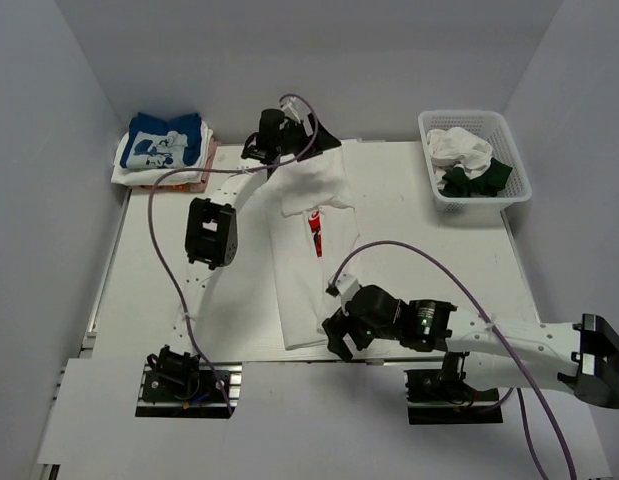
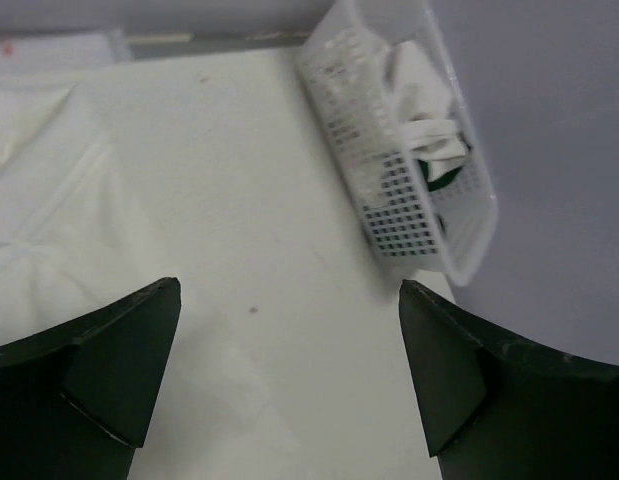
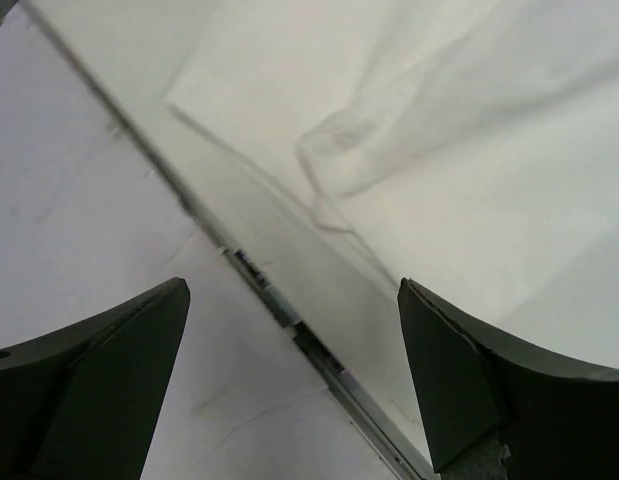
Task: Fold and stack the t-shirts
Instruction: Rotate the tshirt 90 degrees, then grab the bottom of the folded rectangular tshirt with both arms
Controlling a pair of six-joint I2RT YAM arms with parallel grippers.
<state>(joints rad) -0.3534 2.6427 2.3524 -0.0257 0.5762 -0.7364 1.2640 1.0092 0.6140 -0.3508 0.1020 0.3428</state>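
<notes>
A large white t-shirt [image 1: 301, 260] with a red print [image 1: 316, 232] lies folded into a long strip down the middle of the table. Its top end is bunched under my left gripper [image 1: 324, 135], which is open and empty at the far end; the cloth shows at the left in the left wrist view [image 2: 49, 200]. My right gripper [image 1: 337, 338] is open and empty by the shirt's near right corner, at the table's front edge; the hem shows in the right wrist view [image 3: 419, 130]. A stack of folded shirts, a blue one with white print [image 1: 164, 138] on top, sits at the far left.
A white mesh basket [image 1: 474, 190] with white and dark green cloth stands at the far right; it also shows in the left wrist view [image 2: 394, 150]. The table's metal front edge [image 3: 319, 345] runs between my right fingers. Grey walls enclose the table.
</notes>
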